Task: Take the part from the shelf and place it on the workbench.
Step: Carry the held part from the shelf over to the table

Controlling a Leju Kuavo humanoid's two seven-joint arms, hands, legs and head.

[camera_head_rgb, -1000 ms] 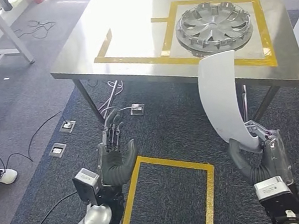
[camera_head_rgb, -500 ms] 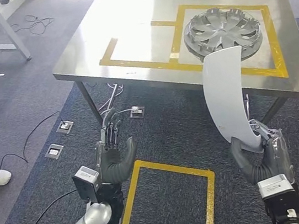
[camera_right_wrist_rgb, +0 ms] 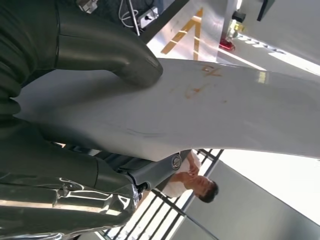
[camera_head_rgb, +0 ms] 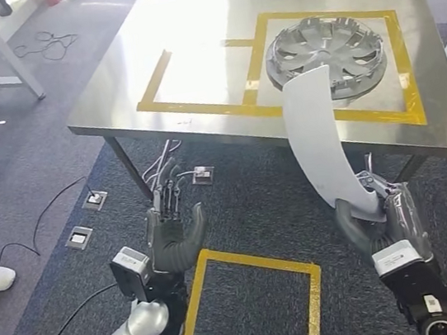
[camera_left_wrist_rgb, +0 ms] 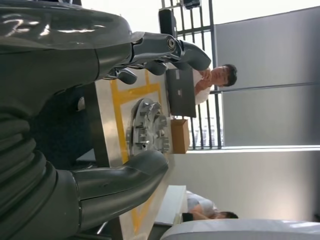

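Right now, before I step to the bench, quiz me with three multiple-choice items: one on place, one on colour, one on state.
1. Where is the hubcap?
A. on the floor
B. on the bench, inside a taped frame
C. in the left hand

2. What colour is the panel?
A. white
B. black
C. yellow

3. What is the left hand doing?
A. holding the panel
B. holding a cable
C. holding nothing

Answers:
1 B: tape lines run around it on the benchtop.
2 A: head and right wrist views show it white.
3 C: its fingers are apart; the right hand grips the panel.
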